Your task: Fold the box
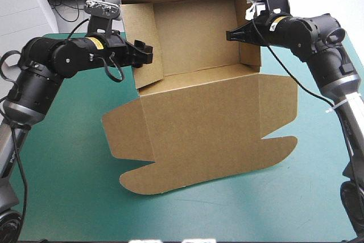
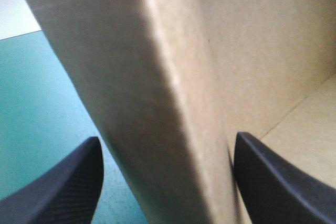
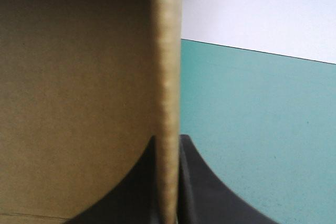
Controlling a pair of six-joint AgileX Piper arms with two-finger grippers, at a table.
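High view: a brown cut-cardboard box (image 1: pixel 199 123) is held up over the teal-green cover (image 1: pixel 62 192), far walls raised, lid hanging down nearward. Left wrist view: the left gripper (image 2: pixel 167 137) has its black fingers (image 2: pixel 63 187) spread, straddling the left wall. Right wrist view: the right gripper (image 3: pixel 168 138) pinches the right wall.

We saw the box (image 1: pixel 199 123) as plain brown board, matt and paper-faced, with a slightly rough, fibrous cut edge on its raised wall in the right wrist view. The teal-green cover (image 1: pixel 62 169) looked matt and smooth, faintly speckled up close, perhaps a rubbery sheet rather than cloth. The black fingers (image 2: pixel 63 192) of the left gripper (image 2: pixel 167 139) carried a fine woven texture with a dull sheen.
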